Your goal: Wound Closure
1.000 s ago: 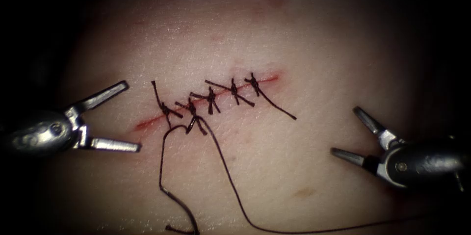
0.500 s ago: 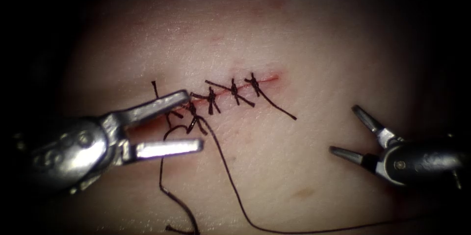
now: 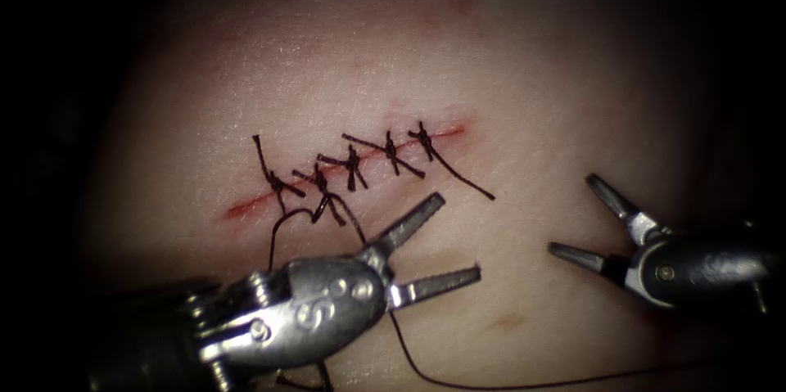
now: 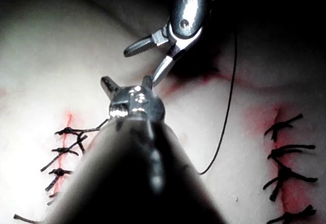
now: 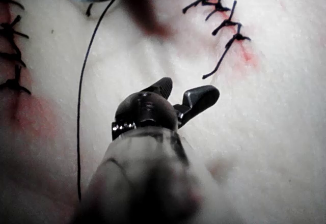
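Pork tissue (image 3: 508, 65), pale and softly lit, carries a thin red cut (image 3: 344, 164) running from lower left up to the right, crossed by five dark knotted stitches (image 3: 352, 167). At the cut's left end a short reddened stretch (image 3: 246, 208) lies past the last stitch, not yet closed.

Near and left, the left arm's steel needle driver (image 3: 446, 241) reaches in just below the stitch row, on the near side of the cut. Its fingers are spread wide and grasp nothing. A long dark thread (image 3: 401, 343) leaves the second stitch from the left, passes under this tool and trails off along the near edge to the right; the spread fingers sit close beside that strand, which suggests they are placed to reach it.

A shorter loose tail (image 3: 463, 175) lies on the tissue from the rightmost stitch.

Far right, the right arm's steel needle driver (image 3: 573, 220) hovers well apart from the cut, fingers also released and empty, likely waiting its turn.

I cannot make out a needle anywhere.
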Controlling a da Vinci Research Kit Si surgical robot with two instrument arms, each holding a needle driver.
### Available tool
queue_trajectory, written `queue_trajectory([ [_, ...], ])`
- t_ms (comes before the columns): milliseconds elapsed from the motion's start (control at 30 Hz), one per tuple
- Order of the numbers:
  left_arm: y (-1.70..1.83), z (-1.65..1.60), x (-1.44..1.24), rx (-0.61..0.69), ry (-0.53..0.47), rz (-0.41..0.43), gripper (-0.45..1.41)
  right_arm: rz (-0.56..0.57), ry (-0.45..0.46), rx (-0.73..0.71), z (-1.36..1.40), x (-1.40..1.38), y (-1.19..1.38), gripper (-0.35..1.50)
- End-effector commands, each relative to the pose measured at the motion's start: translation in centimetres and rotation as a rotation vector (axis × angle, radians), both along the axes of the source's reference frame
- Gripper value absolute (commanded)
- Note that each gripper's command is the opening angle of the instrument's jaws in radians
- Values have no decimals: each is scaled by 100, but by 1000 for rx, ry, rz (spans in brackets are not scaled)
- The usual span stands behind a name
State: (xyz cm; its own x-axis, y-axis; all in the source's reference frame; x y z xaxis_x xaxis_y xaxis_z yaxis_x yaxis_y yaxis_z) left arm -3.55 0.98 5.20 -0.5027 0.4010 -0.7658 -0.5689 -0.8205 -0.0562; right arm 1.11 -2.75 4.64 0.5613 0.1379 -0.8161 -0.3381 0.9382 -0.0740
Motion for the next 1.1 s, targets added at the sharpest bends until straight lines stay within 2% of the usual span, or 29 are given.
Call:
queue_trajectory([
  [33, 4, 9, -7, -9, 24, -2, 52, -3, 1, 1, 4, 5, -8, 93],
  [267, 10, 48, -29, -116, 179, 63, 51, -1, -2, 0, 5, 5, -8, 93],
  [500, 9, 85, -47, -161, 242, 71, 49, -2, -4, -2, 9, 5, -10, 93],
  [633, 17, 102, -45, -169, 274, 65, 49, -1, -4, -2, 9, 6, -10, 93],
  [767, 19, 121, -44, -182, 292, 68, 41, 2, -6, -3, 10, 9, -10, 93],
  [1100, 5, 161, -57, -173, 339, 141, 39, 4, -10, -3, 12, 15, -10, 93],
])
